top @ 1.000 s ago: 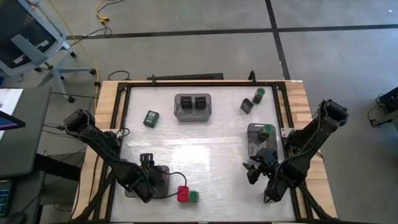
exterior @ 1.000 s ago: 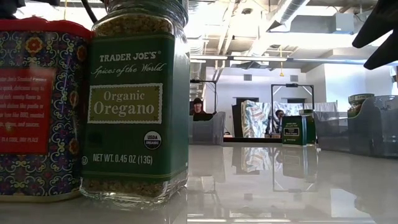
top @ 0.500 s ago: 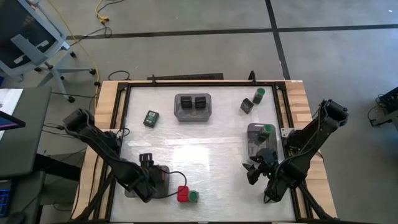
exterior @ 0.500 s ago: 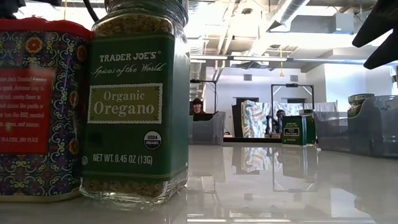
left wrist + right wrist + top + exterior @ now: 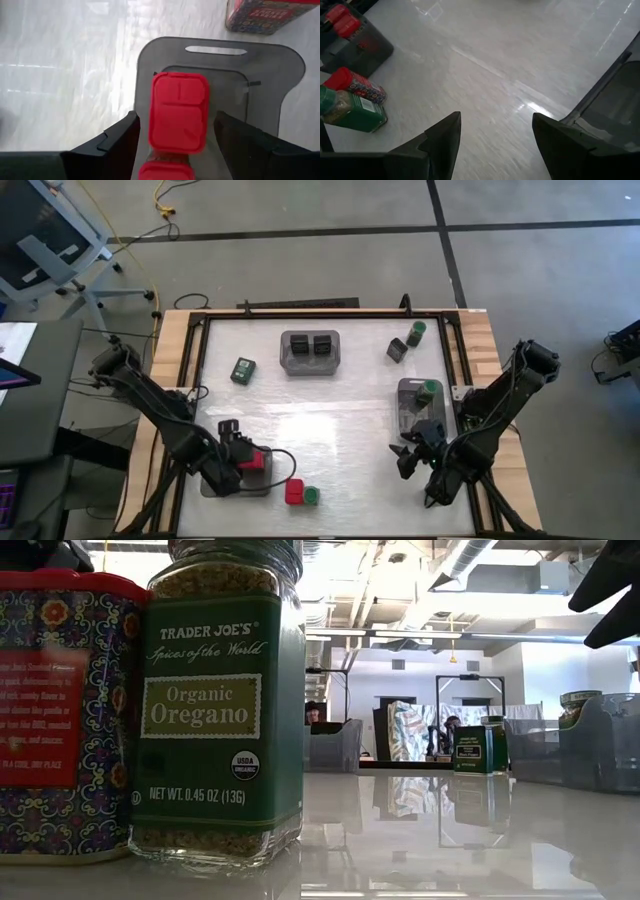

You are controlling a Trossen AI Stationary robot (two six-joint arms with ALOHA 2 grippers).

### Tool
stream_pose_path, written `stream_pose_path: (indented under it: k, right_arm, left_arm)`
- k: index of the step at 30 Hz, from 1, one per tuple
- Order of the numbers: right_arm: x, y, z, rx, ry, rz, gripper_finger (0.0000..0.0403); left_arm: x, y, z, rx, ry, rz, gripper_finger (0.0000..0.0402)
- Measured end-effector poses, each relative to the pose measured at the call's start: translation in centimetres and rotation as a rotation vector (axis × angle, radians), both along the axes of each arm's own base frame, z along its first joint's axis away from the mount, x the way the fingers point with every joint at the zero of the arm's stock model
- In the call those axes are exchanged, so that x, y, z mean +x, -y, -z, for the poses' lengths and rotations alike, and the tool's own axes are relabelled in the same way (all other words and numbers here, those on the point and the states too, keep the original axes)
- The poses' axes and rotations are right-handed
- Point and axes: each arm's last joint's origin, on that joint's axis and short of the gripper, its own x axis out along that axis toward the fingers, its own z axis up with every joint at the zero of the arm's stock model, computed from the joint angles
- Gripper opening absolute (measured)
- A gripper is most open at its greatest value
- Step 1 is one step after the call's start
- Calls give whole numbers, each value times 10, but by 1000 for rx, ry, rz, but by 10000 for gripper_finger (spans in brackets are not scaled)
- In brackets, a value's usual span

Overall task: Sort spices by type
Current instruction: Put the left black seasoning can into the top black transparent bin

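My left gripper hangs open over the grey tray at the near left. Its fingers stand on either side of a red box that sits in the tray, with a gap on both sides. A second red lid shows beside that box. Another red box and a green-lidded oregano jar stand side by side near the table's near edge. My right gripper is open above bare table at the near right.
A far tray holds two black cubes. A right-hand tray holds a green-lidded jar. Loose on the table are a green-labelled container, a black cube and a green-lidded jar. The table's middle is bare.
My left arm has risen a little. Its gripper is still over the near-left tray, but the red box in that tray now shows in the high view. The right arm has kept still.
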Motion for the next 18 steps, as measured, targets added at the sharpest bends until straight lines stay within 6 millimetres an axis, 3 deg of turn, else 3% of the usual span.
stream_pose_path:
  k: [10,18]
  right_arm:
    - [0,0,0,-1,-1,1,271]
    - [0,0,0,0,0,1,271]
  left_arm:
    - [-11,-11,-22,-57,66,2,243]
    - [-7,-19,-24,60,144,-5,243]
